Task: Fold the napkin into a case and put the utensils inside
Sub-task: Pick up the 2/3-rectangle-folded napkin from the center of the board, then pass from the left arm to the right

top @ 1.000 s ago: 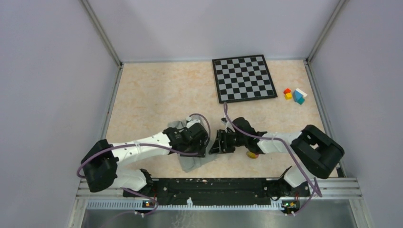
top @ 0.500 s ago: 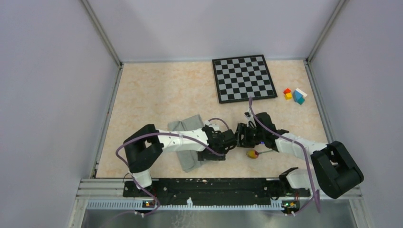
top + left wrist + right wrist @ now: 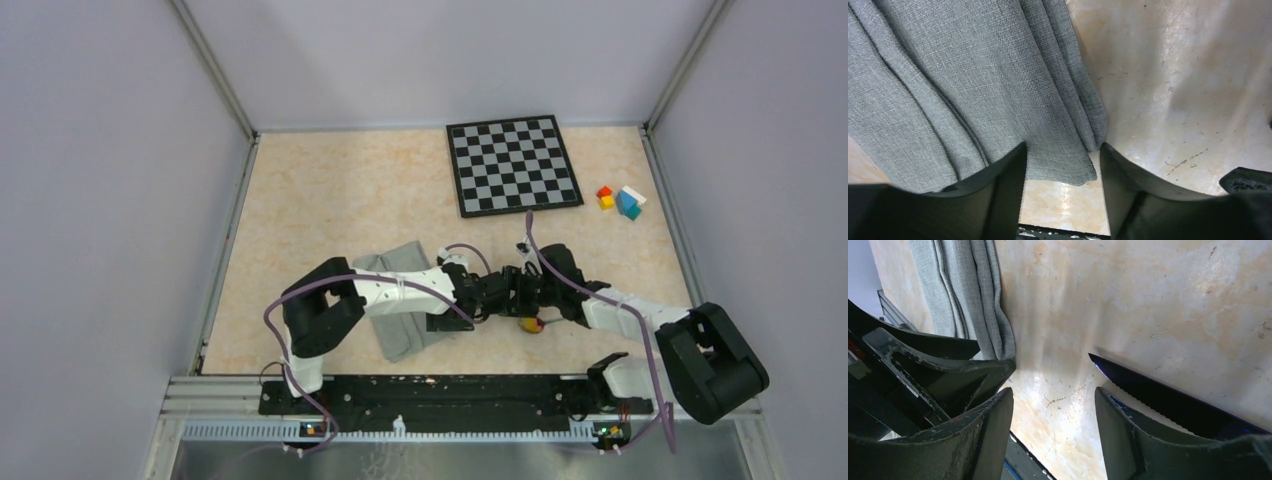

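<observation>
**Both grippers converged at the open end of the case; utensils not yet inserted**

Within the last second, the left arm swung its forearm across the cloth towards the right edge of the worktop. The left gripper [image 3: 487,295] moved off the top of the case [image 3: 403,336] to a position at its right-hand border. The right gripper [image 3: 516,293] drew back to the right, and the left one followed until the two tools stood almost nose to nose. The case itself did not shift. It lay as a narrow folded strip close to the near edge, left of centre.

Tool state:
- Left gripper [image 3: 1062,150]: jaws moderately wide, straddling a corner of the folded grey-green cloth [image 3: 973,75] without pinching it.
- Right gripper [image 3: 1053,392]: jaws wide, with nothing between them. The knife [image 3: 1158,395] lay flat on the worktop just beside the right-hand finger, its serrated blade pointing towards the cloth [image 3: 968,295].

The spoon [image 3: 531,324] remained on the worktop just right of the grippers, towards the near edge, in the same place as before.

Assessment: folding appeared complete. The arms appeared positioned for insertion, the left to lift a cloth layer and the right to take the knife. Neither grasp had been made.
</observation>
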Robot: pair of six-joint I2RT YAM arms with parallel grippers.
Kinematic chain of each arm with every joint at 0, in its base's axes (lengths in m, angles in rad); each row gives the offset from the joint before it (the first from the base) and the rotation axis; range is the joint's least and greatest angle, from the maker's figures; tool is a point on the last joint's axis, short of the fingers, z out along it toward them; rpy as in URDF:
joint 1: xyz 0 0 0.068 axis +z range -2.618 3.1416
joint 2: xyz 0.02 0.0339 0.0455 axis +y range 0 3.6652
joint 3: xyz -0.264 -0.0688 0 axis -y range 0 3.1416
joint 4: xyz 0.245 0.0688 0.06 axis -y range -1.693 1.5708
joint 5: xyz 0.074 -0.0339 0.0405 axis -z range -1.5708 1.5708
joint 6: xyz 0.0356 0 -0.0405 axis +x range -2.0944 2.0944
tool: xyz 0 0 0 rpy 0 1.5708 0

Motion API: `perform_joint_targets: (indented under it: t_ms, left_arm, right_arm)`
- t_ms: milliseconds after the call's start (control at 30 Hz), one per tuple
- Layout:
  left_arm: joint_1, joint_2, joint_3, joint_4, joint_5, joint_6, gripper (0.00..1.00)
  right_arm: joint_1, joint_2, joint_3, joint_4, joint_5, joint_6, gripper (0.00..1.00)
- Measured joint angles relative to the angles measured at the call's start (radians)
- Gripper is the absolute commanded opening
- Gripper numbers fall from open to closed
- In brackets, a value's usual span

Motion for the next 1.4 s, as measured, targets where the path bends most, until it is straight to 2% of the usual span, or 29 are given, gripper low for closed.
perform_joint_targets:
  t_ms: [100,167,333,567,867,1167,1400]
  left_arm:
    - [-0.001,0.005,0.004,0.005,-0.014,-0.008,0.34]
    - [-0.001,0.005,-0.001,0.011,-0.02,-0.01,0.24]
    - [-0.001,-0.048,-0.069,0.053,-0.038,-0.002,0.08]
    - [-0.001,-0.2,-0.182,0.084,-0.044,0.005,0.02]
    - [-0.001,-0.289,-0.225,0.105,-0.044,0.008,0.0]
    - [-0.001,-0.306,-0.239,0.126,-0.043,0.029,0.0]
    - [-0.001,-0.306,-0.24,0.142,-0.043,0.036,0.0]
  right_arm:
    - [0.0,0.0,-0.005,0.016,-0.005,-0.001,0.63]
    - [0.0,0.002,-0.005,0.02,-0.01,-0.003,0.63]
    - [0.0,0.033,-0.002,0.058,-0.048,0.008,0.69]
    - [0.029,0.187,0.072,0.163,-0.114,0.093,0.69]
    - [0.161,0.434,0.208,0.393,-0.108,0.287,0.69]
    - [0.23,0.571,0.299,0.504,-0.072,0.365,0.53]
    - [0.23,0.613,0.355,0.494,-0.01,0.352,0.42]
